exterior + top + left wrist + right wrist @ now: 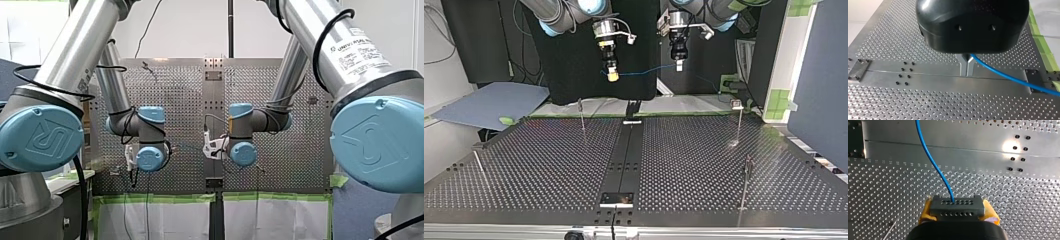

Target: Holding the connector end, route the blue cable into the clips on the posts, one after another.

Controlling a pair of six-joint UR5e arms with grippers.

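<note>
The blue cable [644,72] hangs in the air between my two grippers, well above the perforated table [694,165]. My right gripper [612,76], at the top view's left, has its yellow pads [926,212] shut on the grey connector [956,208], from which the cable [933,162] leaves. My left gripper [679,67] holds the cable further along. Its metal fingers [963,65] are shut on the cable [1010,78] in the left wrist view. Thin posts with clips stand on the table: one [582,114] at the back left, one [739,120] at the back right, one [746,185] at the front right.
A black strip [624,160] runs down the table's middle in the top view. A thin rod [479,162] stands near the left edge. A grey-blue board [489,102] lies beyond the back left corner. Green tape [781,102] marks the back right.
</note>
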